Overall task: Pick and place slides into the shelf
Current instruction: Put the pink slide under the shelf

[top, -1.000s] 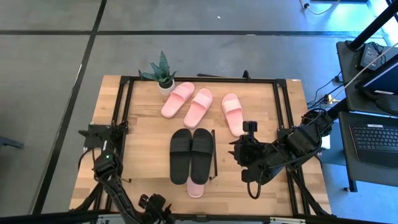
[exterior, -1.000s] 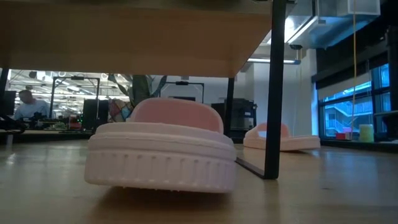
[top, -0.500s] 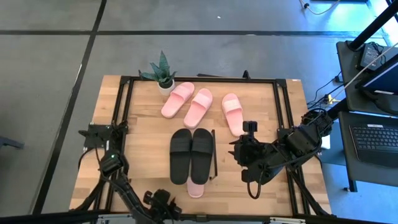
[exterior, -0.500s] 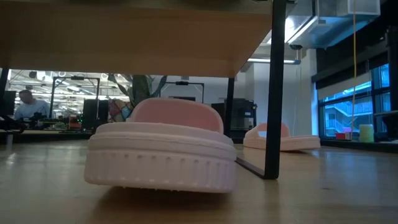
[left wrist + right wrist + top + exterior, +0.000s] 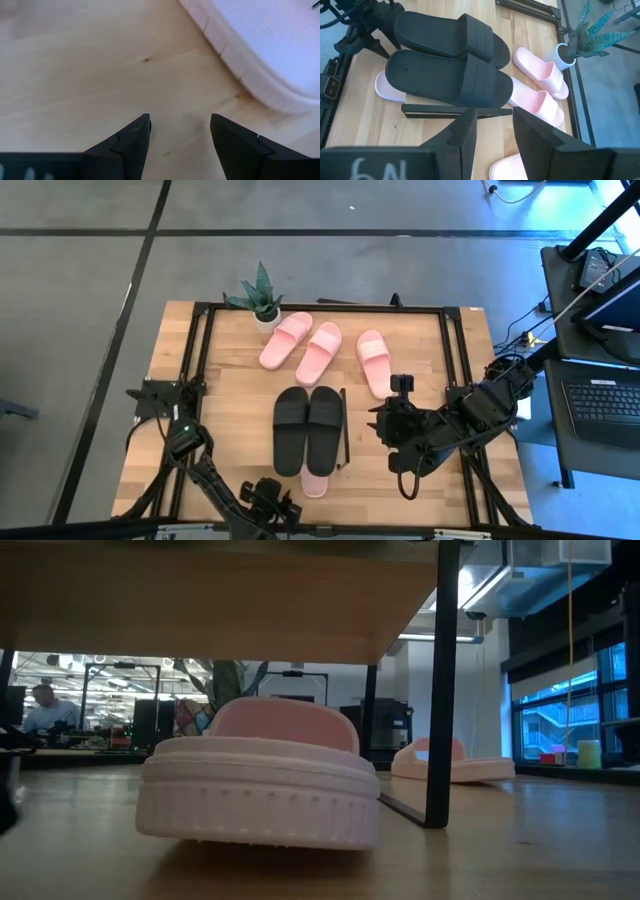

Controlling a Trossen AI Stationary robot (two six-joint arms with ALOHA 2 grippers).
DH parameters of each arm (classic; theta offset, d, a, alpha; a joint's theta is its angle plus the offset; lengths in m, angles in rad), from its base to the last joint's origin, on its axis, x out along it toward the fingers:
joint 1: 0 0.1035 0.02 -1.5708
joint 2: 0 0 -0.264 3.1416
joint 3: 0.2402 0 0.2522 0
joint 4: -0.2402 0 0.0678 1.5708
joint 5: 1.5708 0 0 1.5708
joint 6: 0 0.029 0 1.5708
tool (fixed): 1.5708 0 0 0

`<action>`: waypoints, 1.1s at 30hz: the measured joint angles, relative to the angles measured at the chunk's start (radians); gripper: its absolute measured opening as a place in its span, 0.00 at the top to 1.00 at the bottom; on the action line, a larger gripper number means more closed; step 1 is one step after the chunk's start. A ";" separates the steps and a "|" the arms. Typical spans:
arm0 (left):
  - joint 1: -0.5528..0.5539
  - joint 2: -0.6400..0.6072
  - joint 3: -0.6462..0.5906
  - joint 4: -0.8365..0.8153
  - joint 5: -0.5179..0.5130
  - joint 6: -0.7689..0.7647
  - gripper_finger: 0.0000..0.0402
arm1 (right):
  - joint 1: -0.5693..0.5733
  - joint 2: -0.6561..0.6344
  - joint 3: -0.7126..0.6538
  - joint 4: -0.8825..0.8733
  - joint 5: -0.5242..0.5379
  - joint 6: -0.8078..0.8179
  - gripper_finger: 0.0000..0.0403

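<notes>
The black pair of slides (image 5: 308, 430) lies side by side on the shelf (image 5: 240, 415) top near the middle of the bench (image 5: 420, 340), long axes running from the bench's near edge to its far edge, straps toward the far end. One pale pink slide (image 5: 315, 483) sits under the shelf with one end poking out at the near edge; in the low view it lies below the board beside a black leg. A pink pair (image 5: 302, 345) lies at the far side, beside the potted plant (image 5: 260, 298), and a single pink slide (image 5: 375, 362) lies to their right, its long axis tilted slightly.

The left gripper (image 5: 180, 131) is low at the near edge, fingers apart over bare wood just beside the pink slide. The right gripper (image 5: 492, 120) hovers to the right of the black pair, fingers parted and empty.
</notes>
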 joint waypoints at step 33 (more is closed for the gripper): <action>0.024 -0.007 0.000 0.224 -0.064 0.249 0.50 | 0.000 0.000 0.000 0.000 -0.002 0.032 0.68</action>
